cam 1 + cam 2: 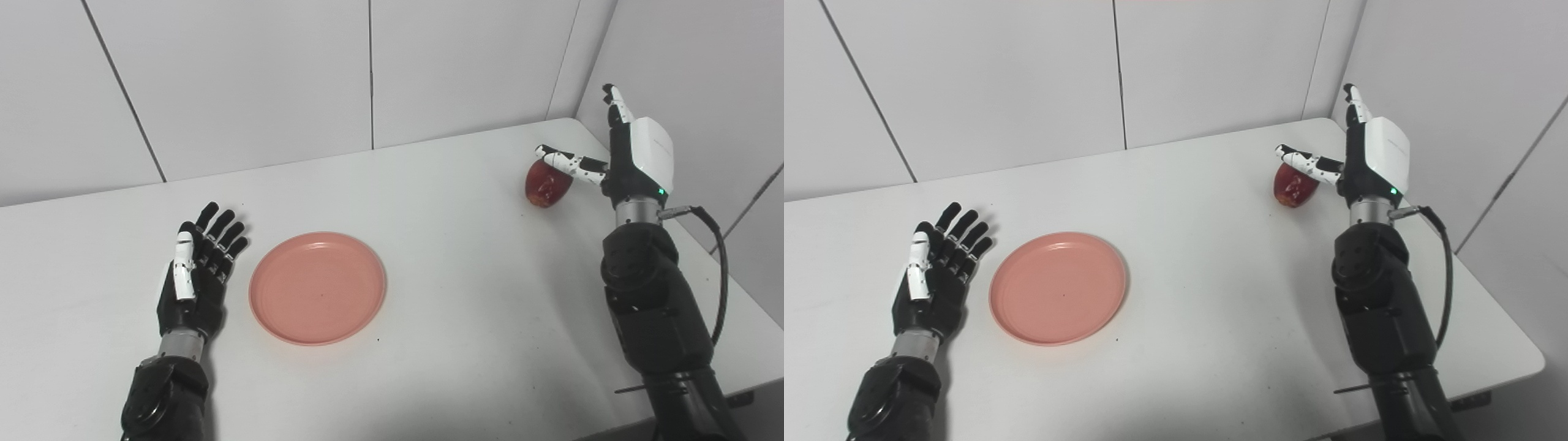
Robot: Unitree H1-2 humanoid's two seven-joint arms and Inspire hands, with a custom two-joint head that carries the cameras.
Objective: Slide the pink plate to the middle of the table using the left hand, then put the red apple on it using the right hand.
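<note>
While the pink plate (pixel 317 287) lies on the table (pixel 459 275) left of its centre, nearer the front edge than the back, the left hand (pixel 197 278) rests just beside the plate's left rim, palm up, fingers spread, holding nothing. A grasp of the red apple looks like the coming move, and the right hand is far nearer. The red apple (pixel 546 184) sits near the back right corner; the right hand (pixel 625 153) stands just right of it, fingers unclenched, thumb over its top. Whether the thumb touches cannot be told; the right eye view suggests contact.
</note>
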